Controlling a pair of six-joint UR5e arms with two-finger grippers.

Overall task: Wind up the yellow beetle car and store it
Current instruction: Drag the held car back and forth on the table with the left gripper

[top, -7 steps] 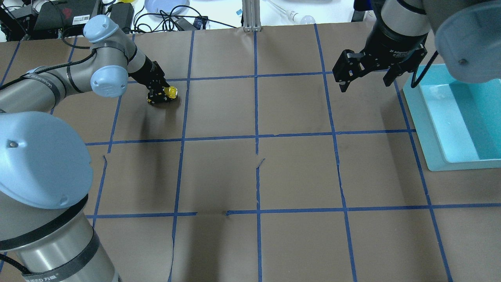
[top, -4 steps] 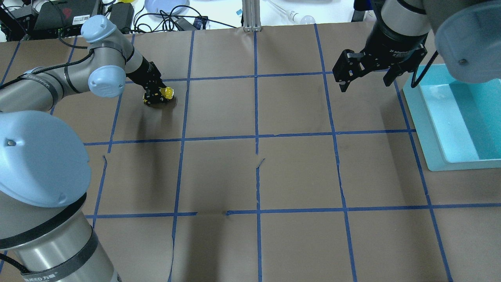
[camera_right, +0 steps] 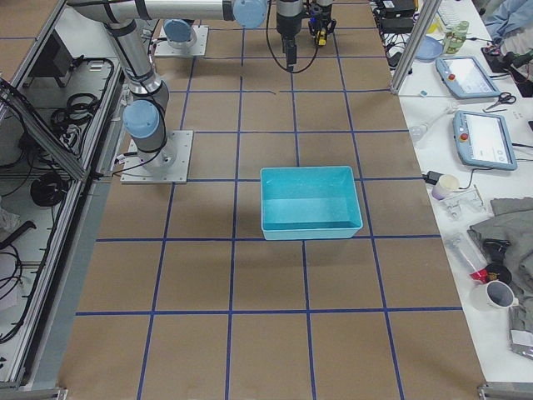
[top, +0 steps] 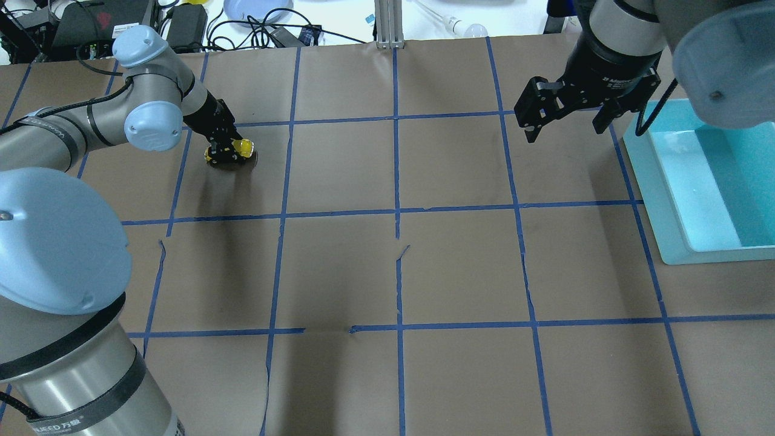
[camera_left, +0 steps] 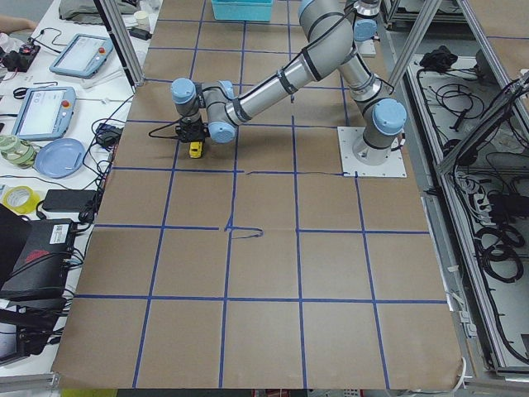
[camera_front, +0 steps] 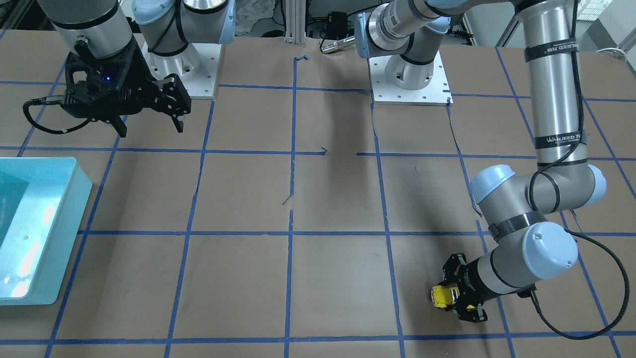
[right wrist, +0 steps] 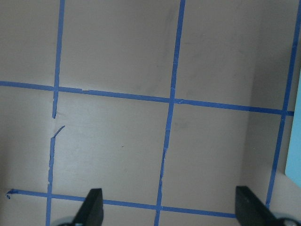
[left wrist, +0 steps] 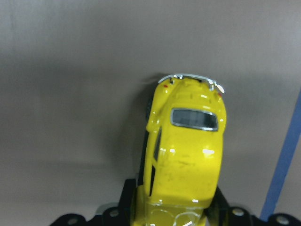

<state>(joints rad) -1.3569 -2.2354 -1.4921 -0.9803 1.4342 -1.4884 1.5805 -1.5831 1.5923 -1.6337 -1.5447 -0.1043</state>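
The yellow beetle car (top: pixel 241 147) sits low on the brown table at the far left, held between the fingers of my left gripper (top: pixel 227 151), which is shut on it. It also shows in the front view (camera_front: pixel 443 295), in the left side view (camera_left: pixel 195 149) and close up in the left wrist view (left wrist: pixel 186 146), its wheels against the paper. My right gripper (top: pixel 566 124) hangs open and empty above the table at the far right, beside the turquoise bin (top: pixel 666 200). Its fingertips (right wrist: pixel 94 205) show wide apart in the right wrist view.
The turquoise bin (camera_front: pixel 59 233) stands on the right part of the table and also shows in the right side view (camera_right: pixel 311 204). Blue tape lines grid the brown paper. Cables, tablets and a plate lie beyond the far edge (top: pixel 254 12).
My left gripper has dragged the yellow car leftward along the table, by a few centimetres. The right arm has not moved.
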